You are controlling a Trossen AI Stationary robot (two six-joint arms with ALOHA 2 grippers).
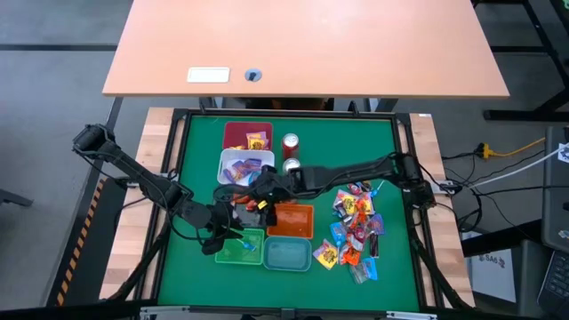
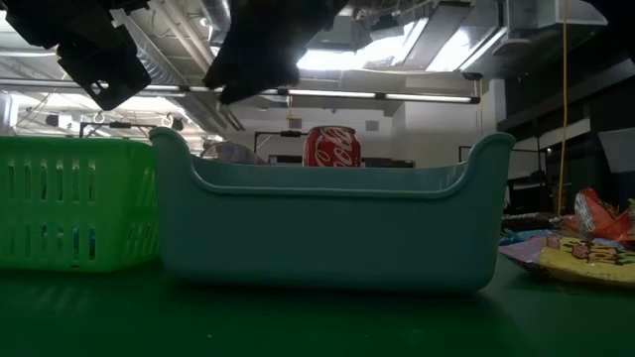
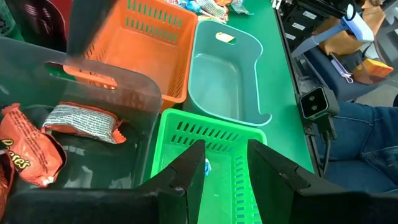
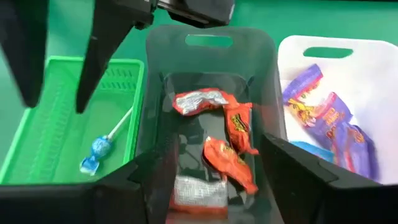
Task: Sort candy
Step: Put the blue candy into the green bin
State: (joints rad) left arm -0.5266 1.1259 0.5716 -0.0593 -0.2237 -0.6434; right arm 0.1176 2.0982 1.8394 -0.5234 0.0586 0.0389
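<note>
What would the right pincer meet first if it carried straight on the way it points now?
Probably the orange-wrapped candies lying in the dark bin: the open right pincer hangs directly over that bin, though its height above them is unclear.

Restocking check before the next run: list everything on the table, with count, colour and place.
Bins: six; maroon, white, dark grey, orange, green, teal; table centre.
Unsorted candy: many, mixed colours; heaped right of the bins.
Orange wrapped candy: several; in the dark grey bin.
Purple wrapped candy: several; in the white bin.
Lollipop: one, blue; in the green bin.
Cans: two visible, red; behind the bins.
Left end effector: open, above the green bin.
Right end effector: open, above the dark grey bin.
</note>
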